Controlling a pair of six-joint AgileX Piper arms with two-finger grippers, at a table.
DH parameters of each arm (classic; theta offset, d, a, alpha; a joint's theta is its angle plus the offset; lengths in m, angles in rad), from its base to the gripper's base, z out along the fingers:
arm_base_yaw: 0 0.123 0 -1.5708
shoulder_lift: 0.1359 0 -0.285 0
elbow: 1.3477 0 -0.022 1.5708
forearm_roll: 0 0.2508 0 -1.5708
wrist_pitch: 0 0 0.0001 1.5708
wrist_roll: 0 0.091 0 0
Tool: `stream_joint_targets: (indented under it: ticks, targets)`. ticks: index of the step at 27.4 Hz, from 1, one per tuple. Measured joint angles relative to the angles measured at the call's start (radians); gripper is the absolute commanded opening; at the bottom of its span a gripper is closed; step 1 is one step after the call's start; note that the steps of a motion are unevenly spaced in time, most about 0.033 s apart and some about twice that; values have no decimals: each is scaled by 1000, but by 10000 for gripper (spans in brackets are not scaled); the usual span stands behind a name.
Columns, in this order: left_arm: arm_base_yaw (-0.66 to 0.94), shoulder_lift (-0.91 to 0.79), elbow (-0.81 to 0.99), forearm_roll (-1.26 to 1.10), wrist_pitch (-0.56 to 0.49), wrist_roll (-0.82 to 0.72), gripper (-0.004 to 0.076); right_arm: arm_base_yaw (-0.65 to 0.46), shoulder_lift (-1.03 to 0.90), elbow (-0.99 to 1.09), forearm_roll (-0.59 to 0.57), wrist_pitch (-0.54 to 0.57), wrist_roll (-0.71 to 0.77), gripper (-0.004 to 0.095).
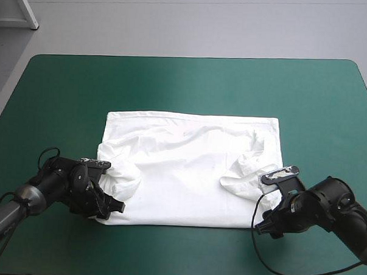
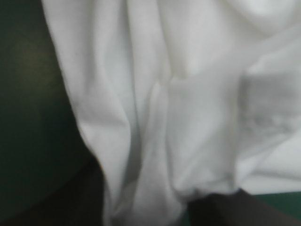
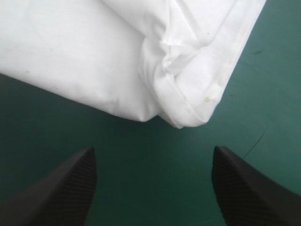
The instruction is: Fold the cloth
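One white T-shirt (image 1: 191,168) lies spread at the middle of the teal-green cover (image 1: 192,83). It forms a soft, creased rectangle, with its side cloth turned inward in rumpled lobes. The right gripper (image 3: 154,149) stands released at the near right corner. Its black fingers (image 3: 66,188) are wide apart over bare cover, just short of a rounded, stitched fold of cloth. The left gripper (image 1: 107,202) is at the near left corner amid bunched, wrinkled fabric that crowds its camera; it is not yet clenched.
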Motion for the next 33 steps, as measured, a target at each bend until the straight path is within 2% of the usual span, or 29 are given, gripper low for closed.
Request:
stream_joint_targets:
  ticks: [1, 2, 9, 14, 17, 23, 28, 33]
  targets:
    - [0, 0, 0, -6, -3, 5, 25, 0, 13, 9, 0, -10, 1, 646]
    - [0, 0, 0, -13, -6, 13, -6, 0, 30, 16, 0, -22, 1, 646]
    - [1, 3, -1, -57, -8, 56, -8, 0, 187, 28, -1, -153, 14, 599]
    - [1, -28, 3, -55, -21, 61, -8, 0, 300, 21, 0, -178, 28, 524]
    - [1, -67, 3, -55, -22, 60, -8, 0, 327, 10, 8, -160, 29, 390]
    - [1, -147, -50, -28, 7, 17, -8, 1, 321, 6, 8, -170, 31, -12]
    - [1, -154, -130, -2, 57, -11, -8, 1, 261, 19, -12, -190, 37, -15]
    - [1, -92, -298, 39, 104, -17, -8, 2, 164, -87, -121, -167, 54, -15]
